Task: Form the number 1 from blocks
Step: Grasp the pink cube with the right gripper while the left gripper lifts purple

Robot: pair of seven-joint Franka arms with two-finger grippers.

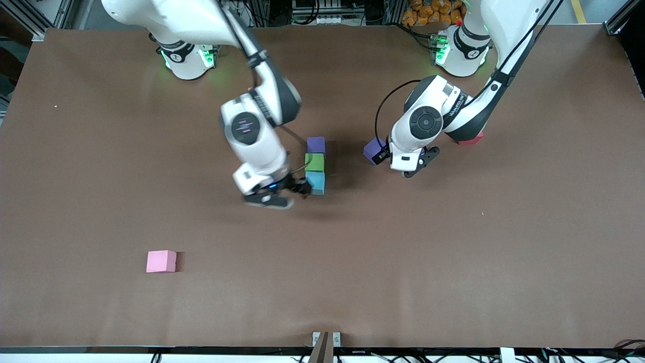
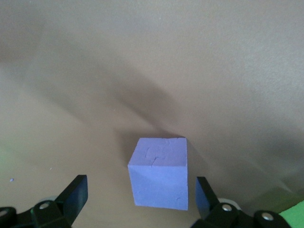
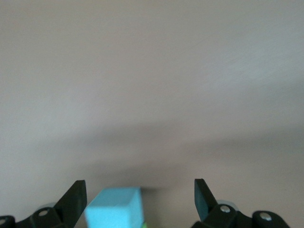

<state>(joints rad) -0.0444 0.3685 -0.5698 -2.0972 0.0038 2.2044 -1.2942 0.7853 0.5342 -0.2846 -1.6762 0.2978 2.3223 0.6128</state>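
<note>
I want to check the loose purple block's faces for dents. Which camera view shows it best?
The left wrist view: the purple block fills the middle between the open left tool, top and one side face visible. The front view shows only a corner of it beside that arm. The right wrist view misses it.

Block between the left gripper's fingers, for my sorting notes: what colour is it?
Purple block; the left wrist view shows it best.

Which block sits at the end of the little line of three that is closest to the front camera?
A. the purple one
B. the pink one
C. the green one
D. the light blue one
D: in the line the light blue block lies lowest in the front view, with the green block next and the purple block farthest.
</note>
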